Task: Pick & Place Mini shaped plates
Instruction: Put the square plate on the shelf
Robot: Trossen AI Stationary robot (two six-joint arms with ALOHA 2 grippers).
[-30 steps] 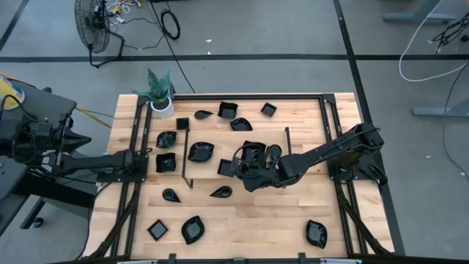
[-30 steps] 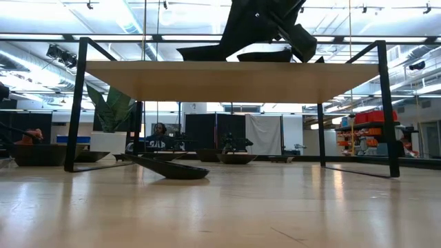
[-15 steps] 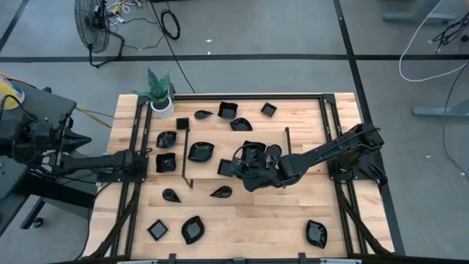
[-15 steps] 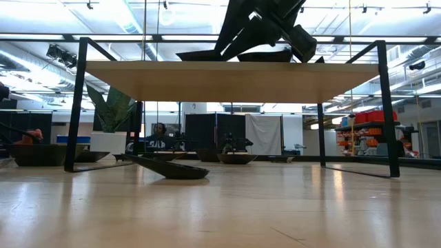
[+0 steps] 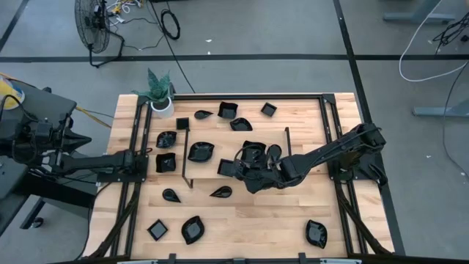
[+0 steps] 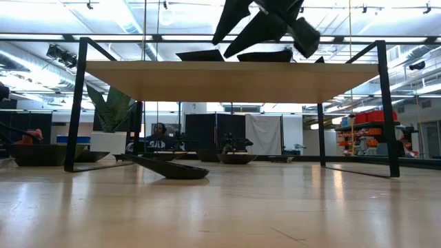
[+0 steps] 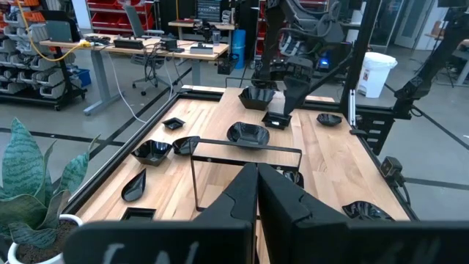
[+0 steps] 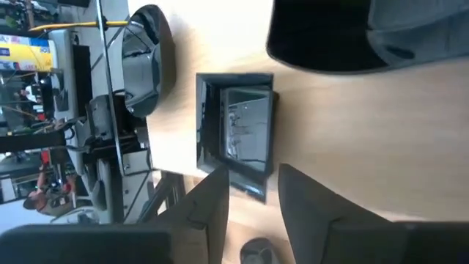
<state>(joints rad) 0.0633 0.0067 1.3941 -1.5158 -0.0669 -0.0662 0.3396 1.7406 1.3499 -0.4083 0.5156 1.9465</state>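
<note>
Centre of the high view, on the raised wooden shelf (image 5: 293, 117): the right gripper (image 5: 242, 166) is lifting off a square mini plate (image 5: 226, 168), which sits just frame-left of a larger dark dish (image 5: 253, 152). In the right wrist view the square plate (image 8: 236, 132) lies flat directly ahead of the fingertips (image 8: 209, 202), its slightly longer side running along the finger axis; the jaws are seen parted, nothing between them, so the plate is judged released onto the shelf. Clearance between fingertips and plate rim can't be read reliably from the low view. The left gripper (image 7: 256, 191) is pinched shut and empty, parked at frame-left, well apart; the right arm is clearly nearer. Other mini shaped plates (image 5: 193, 229) are scattered over the light wood table (image 5: 249, 220). A potted plant (image 5: 160, 94) stands at its upper-left corner, a floor fan (image 5: 91, 22) beyond it.
</note>
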